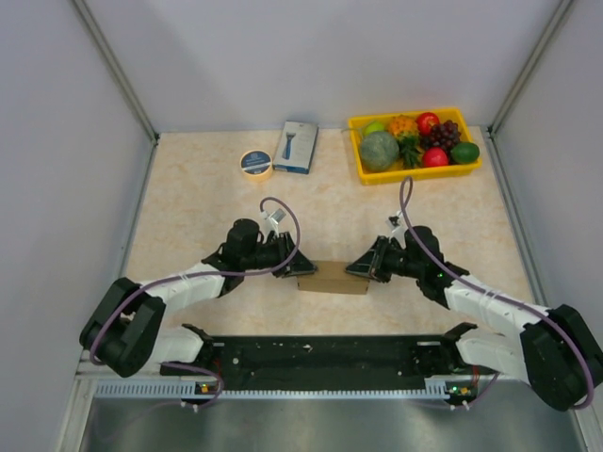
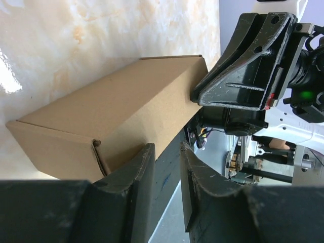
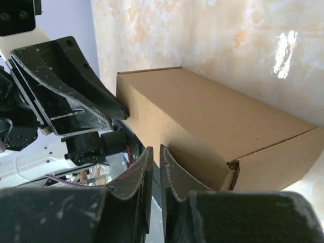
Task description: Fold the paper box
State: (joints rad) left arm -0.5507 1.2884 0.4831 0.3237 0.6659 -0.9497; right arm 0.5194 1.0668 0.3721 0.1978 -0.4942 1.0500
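The paper box is a closed brown cardboard block lying on the table between my two grippers. My left gripper is at its left end, jaws a little apart with nothing between them, one finger against the box's top. My right gripper is at its right end, jaws nearly together and empty, on the box's top. In the left wrist view my left gripper faces the right gripper's fingers at the far end. In the right wrist view my right gripper faces the left gripper's fingers.
A yellow tray of toy fruit stands at the back right. A small blue-and-white printed box and a roll of tape lie at the back middle. The black base rail runs along the near edge.
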